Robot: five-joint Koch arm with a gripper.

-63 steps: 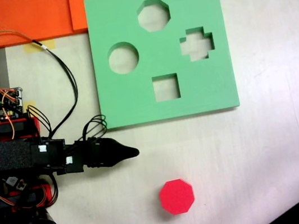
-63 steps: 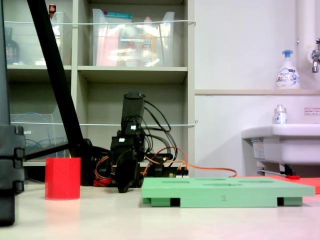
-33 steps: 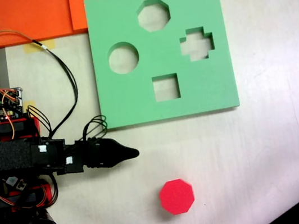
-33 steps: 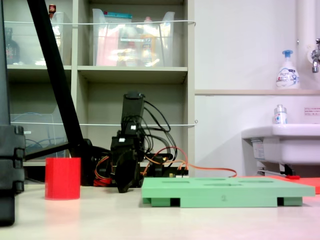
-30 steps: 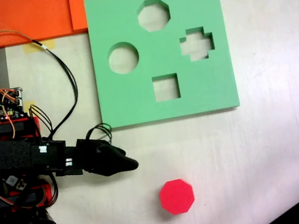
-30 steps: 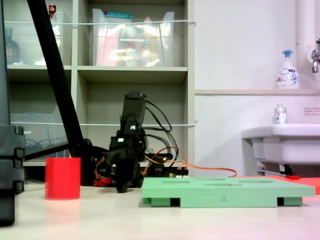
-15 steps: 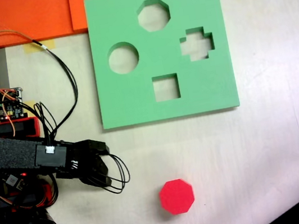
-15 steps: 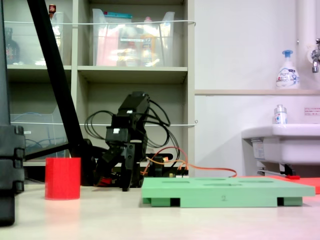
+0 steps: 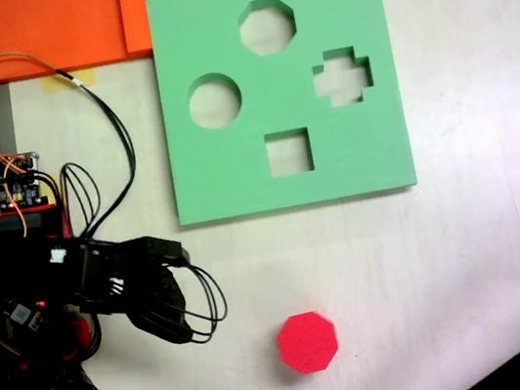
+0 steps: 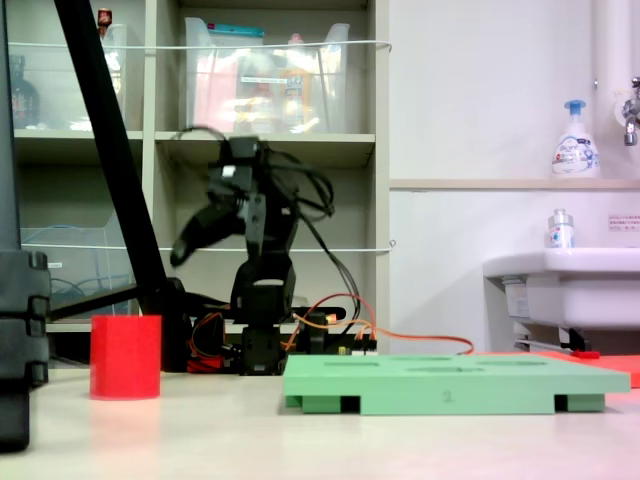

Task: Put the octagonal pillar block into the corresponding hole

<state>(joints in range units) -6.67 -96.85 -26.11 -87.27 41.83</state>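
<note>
Octagonal pillar block (image 9: 307,342), the small bright red foam piece with eight sides, stands upright on the pale desk (image 9: 486,248), well apart from the flat green foam board (image 9: 237,174). We see that board lying higher up in the fixed view from above. Its eight-sided hole (image 9: 267,26) is on the far side of the board from the block, past the round hole (image 9: 214,100) and the square hole (image 9: 289,152).

Our black gripper (image 10: 186,245) is lifted high above the desk in the side fixed view. The block (image 10: 125,356) sits lower and a bit to the left of it there. From above, the block lies to the right of the arm and a little lower in the picture, so we think the gripper must reach out and come down.

The gripper is partly open, but we cannot tell if its fingers are moving. Black wires (image 9: 196,304) and the arm itself hide the tips from above.
</note>
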